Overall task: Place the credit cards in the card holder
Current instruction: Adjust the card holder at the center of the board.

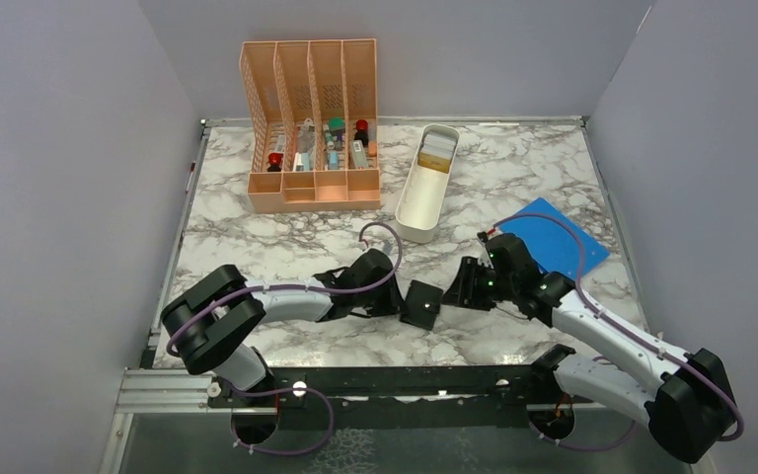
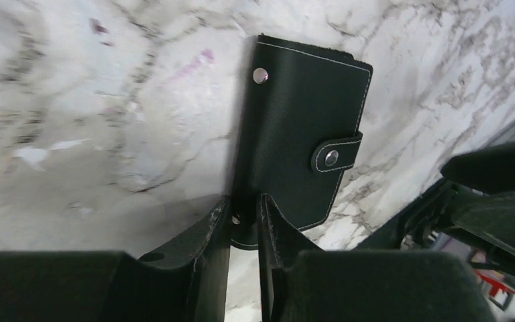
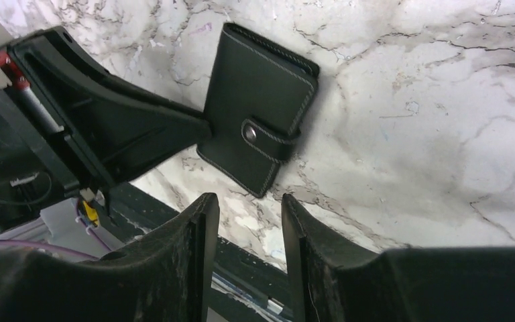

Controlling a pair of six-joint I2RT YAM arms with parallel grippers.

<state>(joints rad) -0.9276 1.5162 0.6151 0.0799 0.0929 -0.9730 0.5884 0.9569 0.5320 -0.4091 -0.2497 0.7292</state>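
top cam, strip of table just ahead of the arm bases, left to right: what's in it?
left gripper → card holder → right gripper → blue sheet

Robot lab (grey-walled marble table [image 1: 513, 188]).
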